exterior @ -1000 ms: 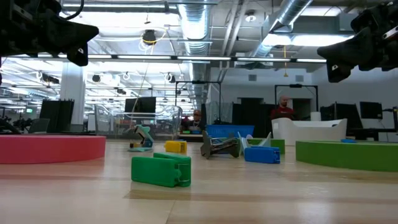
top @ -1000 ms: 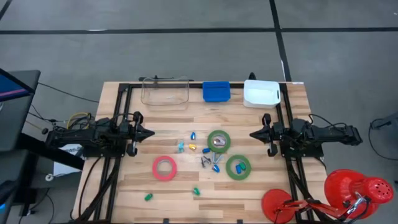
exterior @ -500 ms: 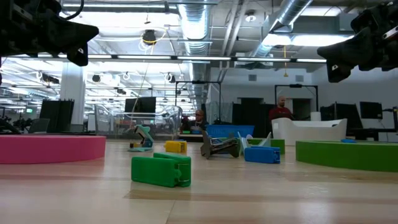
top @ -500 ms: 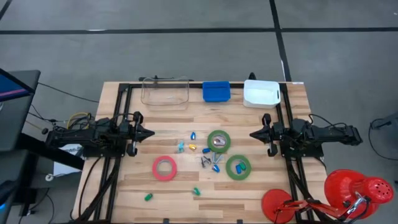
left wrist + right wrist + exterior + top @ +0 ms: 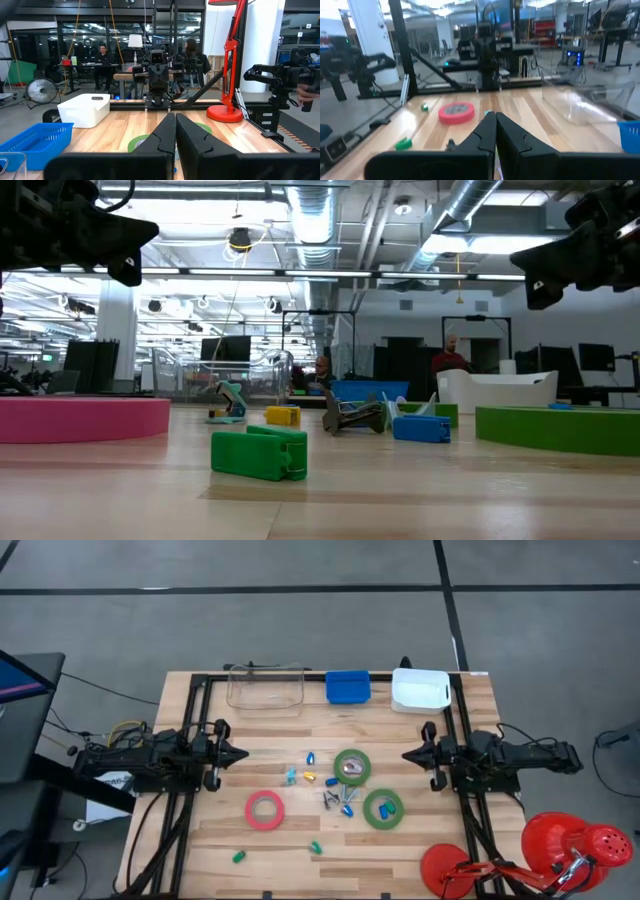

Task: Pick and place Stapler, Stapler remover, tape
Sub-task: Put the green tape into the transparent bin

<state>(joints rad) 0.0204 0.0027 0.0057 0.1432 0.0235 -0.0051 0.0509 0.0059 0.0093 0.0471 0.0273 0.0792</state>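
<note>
Both tools, left tool and right tool, are waiting with fingers together, flanking the pink tape on the bench. Tape looks light, stiff; pinching through its rim seems best.

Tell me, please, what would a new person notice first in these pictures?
Three tape rolls lie mid-table: a pink-red roll toward the left and two green rolls toward the right, small coloured pieces between them. The left pincer and right pincer hang shut at either side, facing each other.
</note>
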